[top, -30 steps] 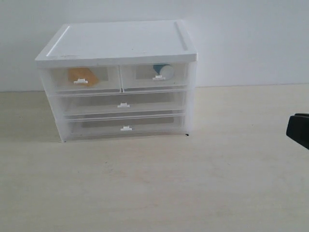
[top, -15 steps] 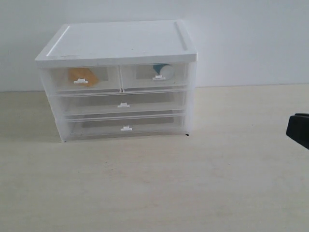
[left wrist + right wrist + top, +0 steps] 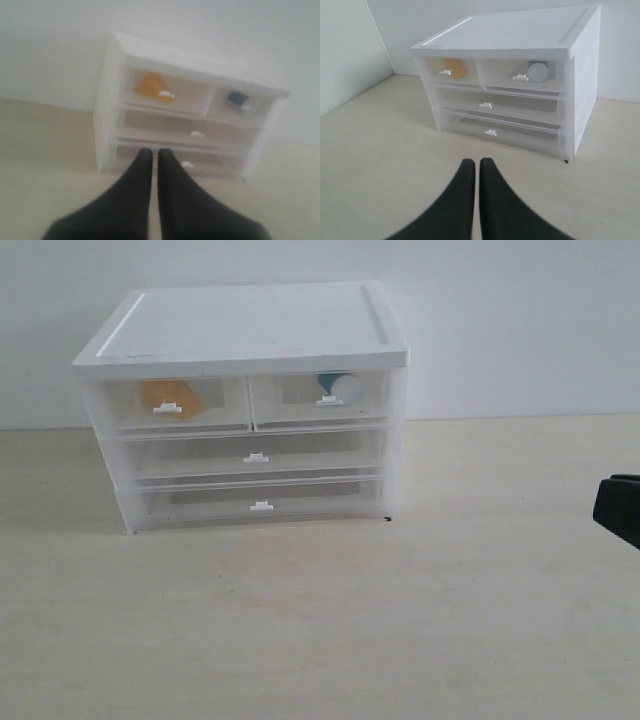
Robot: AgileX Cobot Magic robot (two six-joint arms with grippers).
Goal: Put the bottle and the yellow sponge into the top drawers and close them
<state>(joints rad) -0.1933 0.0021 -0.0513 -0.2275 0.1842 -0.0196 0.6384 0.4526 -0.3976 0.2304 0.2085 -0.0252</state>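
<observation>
Two half-width translucent clear plastic top drawers (image 3: 225,405) side by side under the lid of a small white-topped plastic cabinet (image 3: 240,325), in the upper left and centre of the exterior frame, on a pale wood-grain table (image 3: 400,620) against a white wall (image 3: 520,320). Both pushed in, fronts flush with the cabinet frame.

In the left-hand one, behind a small white pull tab (image 3: 167,409): the wedge-shaped orange-yellow sponge (image 3: 172,395), visible through the plastic. In the right-hand one, behind a matching tab: the small squat bottle (image 3: 338,387) with white cap and teal-blue label, lying on its side, cap toward the front. Beneath, two full-width clear drawers (image 3: 257,448), one above the other, likewise pushed in, each with a white tab at mid-front.

Left gripper (image 3: 151,152): outside the exterior frame, seen only through its wrist camera. Black fingers (image 3: 135,185) drawn together with a thin slit between, gripping nothing, hanging in front of the cabinet and apart from it.

Right gripper (image 3: 473,162): same posture, black fingers brought to a narrow slit, empty, above the bare table and well short of the cabinet front.

At the right edge of the exterior frame, mid-height: a black piece of the right arm (image 3: 620,510), well apart from the cabinet.
</observation>
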